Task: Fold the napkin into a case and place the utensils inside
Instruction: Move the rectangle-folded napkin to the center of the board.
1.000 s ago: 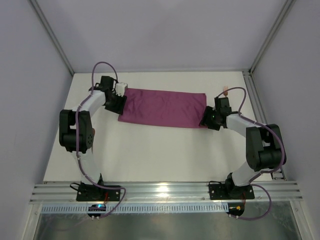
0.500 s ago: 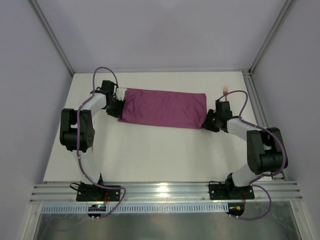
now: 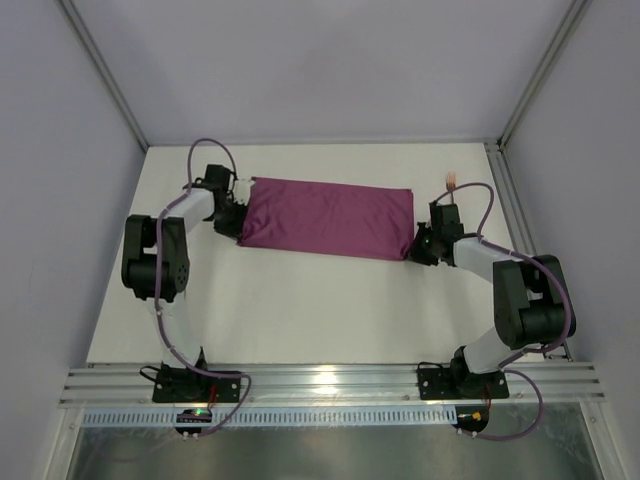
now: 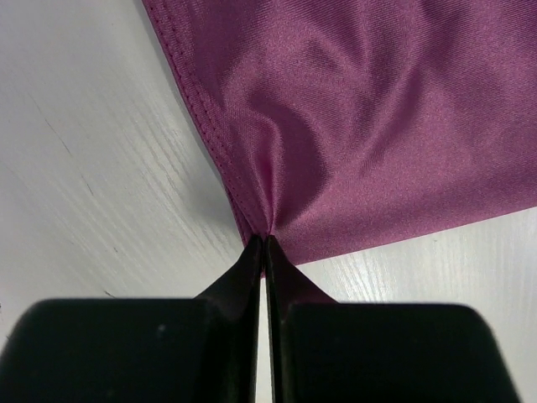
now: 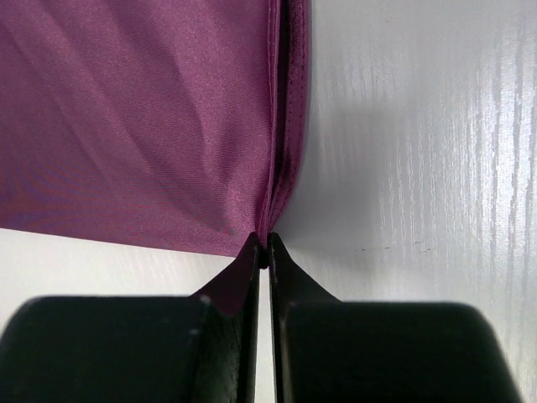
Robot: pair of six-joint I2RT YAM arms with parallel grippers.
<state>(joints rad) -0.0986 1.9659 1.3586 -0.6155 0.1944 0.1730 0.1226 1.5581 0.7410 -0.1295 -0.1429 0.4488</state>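
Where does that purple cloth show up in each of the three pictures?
Top external: the napkin lies across the far half of the white table.
Left wrist: upper right, its corner pinched by the left gripper.
Right wrist: upper left, its corner pinched by the right gripper.
Shared landmark: the white table.

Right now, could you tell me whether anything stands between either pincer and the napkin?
Nothing visible does. The left pincer is shut on the napkin at its near-left corner, and the right pincer is shut on its near-right corner.
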